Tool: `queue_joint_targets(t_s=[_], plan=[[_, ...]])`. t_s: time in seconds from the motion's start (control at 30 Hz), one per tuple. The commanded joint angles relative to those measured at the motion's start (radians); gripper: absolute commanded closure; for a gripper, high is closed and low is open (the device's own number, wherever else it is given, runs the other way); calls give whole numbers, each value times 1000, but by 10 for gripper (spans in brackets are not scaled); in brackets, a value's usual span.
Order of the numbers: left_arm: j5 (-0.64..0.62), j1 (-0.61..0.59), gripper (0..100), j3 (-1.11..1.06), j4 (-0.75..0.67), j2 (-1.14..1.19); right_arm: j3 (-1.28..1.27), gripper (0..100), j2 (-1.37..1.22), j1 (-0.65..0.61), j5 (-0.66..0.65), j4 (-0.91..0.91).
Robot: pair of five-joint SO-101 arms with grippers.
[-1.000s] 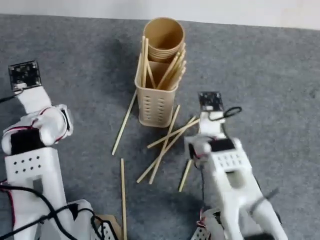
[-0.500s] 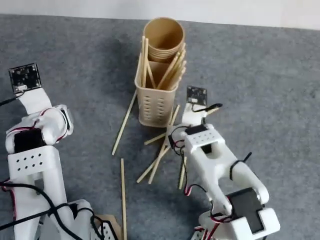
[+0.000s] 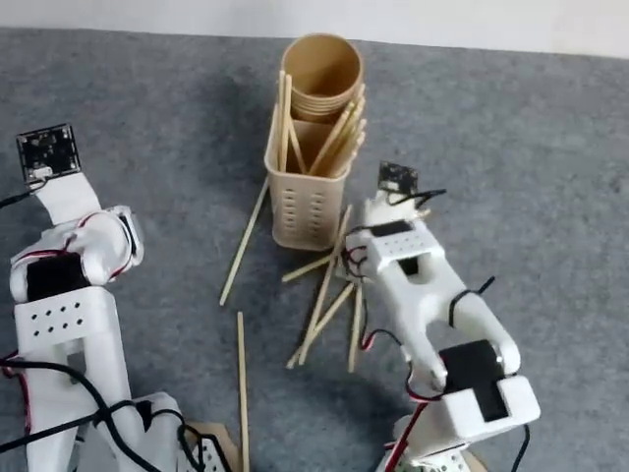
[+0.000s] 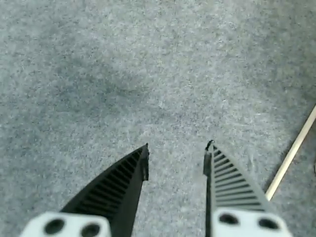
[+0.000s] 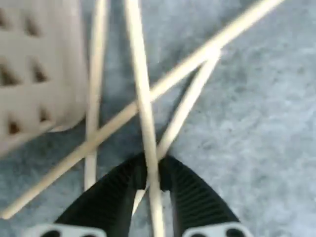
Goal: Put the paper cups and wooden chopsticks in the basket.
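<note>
There are no words, numbers or signs that can be read here.

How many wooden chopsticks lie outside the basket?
6 wooden chopsticks: one beside the beige perforated basket, one alone nearer the arms, four crossed by the right arm, which may hide more.
</note>
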State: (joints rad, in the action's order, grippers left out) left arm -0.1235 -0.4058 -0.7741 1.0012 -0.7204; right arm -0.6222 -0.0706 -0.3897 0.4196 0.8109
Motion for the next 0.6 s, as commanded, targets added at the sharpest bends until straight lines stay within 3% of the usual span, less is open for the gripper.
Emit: queue_joint_targets(t_s=[0.0, 0.4, 0.57], plan=[[-11, 10, 793, 4, -18, -2, 18, 986, 39, 73, -60, 21], [-11, 44, 793, -5, -18, -2, 10, 995, 73, 165, -221, 19], [-11, 45, 793, -15, -21, -2, 18, 995, 82, 271, -230, 21]])
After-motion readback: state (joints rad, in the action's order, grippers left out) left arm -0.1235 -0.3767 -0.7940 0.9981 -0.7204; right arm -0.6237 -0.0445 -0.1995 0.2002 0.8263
